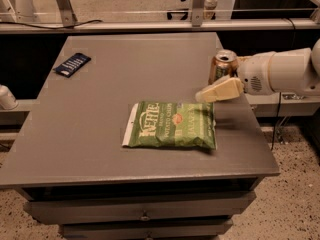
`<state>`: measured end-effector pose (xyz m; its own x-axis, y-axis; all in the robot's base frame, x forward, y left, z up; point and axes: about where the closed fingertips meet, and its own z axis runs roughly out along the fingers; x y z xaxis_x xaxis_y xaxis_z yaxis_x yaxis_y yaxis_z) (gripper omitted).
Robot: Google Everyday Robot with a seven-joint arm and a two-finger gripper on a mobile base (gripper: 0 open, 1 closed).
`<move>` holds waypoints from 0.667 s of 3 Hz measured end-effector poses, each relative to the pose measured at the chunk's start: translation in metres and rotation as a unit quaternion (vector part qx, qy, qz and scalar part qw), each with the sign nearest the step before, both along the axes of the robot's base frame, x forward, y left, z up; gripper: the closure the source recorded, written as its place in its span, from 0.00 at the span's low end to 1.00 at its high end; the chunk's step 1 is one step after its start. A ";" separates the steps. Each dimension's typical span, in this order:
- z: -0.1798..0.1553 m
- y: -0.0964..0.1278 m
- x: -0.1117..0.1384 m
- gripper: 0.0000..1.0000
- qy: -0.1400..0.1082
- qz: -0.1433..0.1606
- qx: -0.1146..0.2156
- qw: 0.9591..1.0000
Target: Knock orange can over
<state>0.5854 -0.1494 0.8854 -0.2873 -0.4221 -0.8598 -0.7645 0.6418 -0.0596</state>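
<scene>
- End effector [211, 93]: a cream-coloured wedge on the end of the white arm [280, 72], which comes in from the right side. It hangs low over the right part of the counter [100, 134], pointing left and slightly down. Whether it is wide or narrow cannot be told from this view.
- Its tip lies just off the upper right corner of the green chip bag [172, 125]. Its back part crosses in front of the lower half of the orange can [223, 65].
- That orange can stands upright near the right edge of the counter, silver top and tab showing, tucked just behind the end effector and against the white arm. Whether they touch cannot be told.
- Surface: a plain grey counter with a flat matte top, wider toward the camera. Grey drawer fronts [100, 209] sit below it, and one has a small knob [145, 216].
- Room: a speckled pale floor [295, 194] lies around the unit. A light metal rail [125, 26] with upright posts runs behind it, with dark space beneath. A black cable [276, 129] hangs at the right.
- Count on the counter: one orange can, one green chip bag lying flat near the middle, and one dark blue flat packet [72, 64] toward the far left, well apart from the others.
- Off the counter at the left edge: one pale whitish cylinder [6, 98].
- One arm, one end effector.
</scene>
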 end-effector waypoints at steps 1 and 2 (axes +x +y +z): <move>0.014 0.042 -0.006 0.00 -0.006 0.042 0.043 0.998; 0.024 0.089 -0.015 0.00 -0.005 0.090 0.073 0.993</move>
